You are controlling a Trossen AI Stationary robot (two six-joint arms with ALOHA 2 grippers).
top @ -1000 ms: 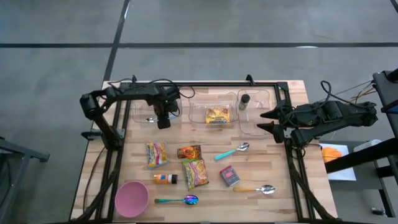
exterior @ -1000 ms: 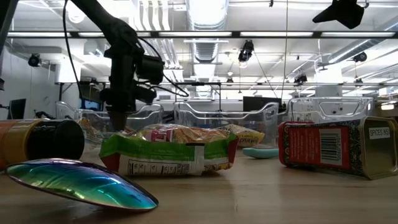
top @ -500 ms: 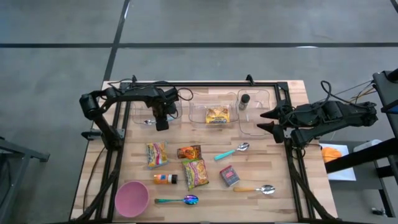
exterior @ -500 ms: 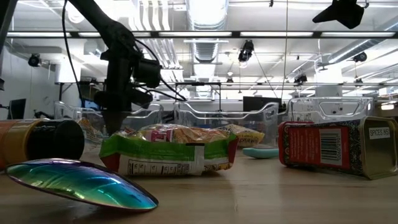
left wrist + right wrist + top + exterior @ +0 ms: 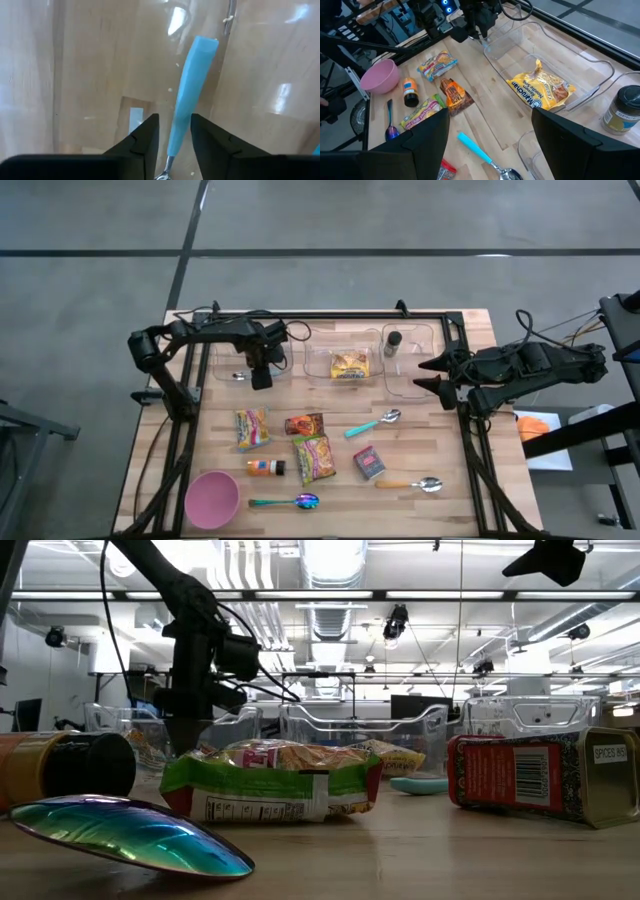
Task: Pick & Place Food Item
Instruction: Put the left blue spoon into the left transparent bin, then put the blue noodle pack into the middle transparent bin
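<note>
Left claw [image 5: 172, 134] points down inside the far-left clear bin [image 5: 225, 362], fingers slightly parted around a blue-handled spoon [image 5: 189, 90] (grip uncertain); right claw [image 5: 425, 376] waits open.

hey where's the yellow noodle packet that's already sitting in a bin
In the high view, the yellow noodle packet lies in the middle clear bin at the table's far edge, between the left gripper and the dark-lidded jar.

I see a grey concrete floor [image 5: 320, 220] crossed by dark seam lines around the wooden worktop [image 5: 440, 510]. Beyond it, bright strip lights [image 5: 330, 595] line an open ceiling.
</note>
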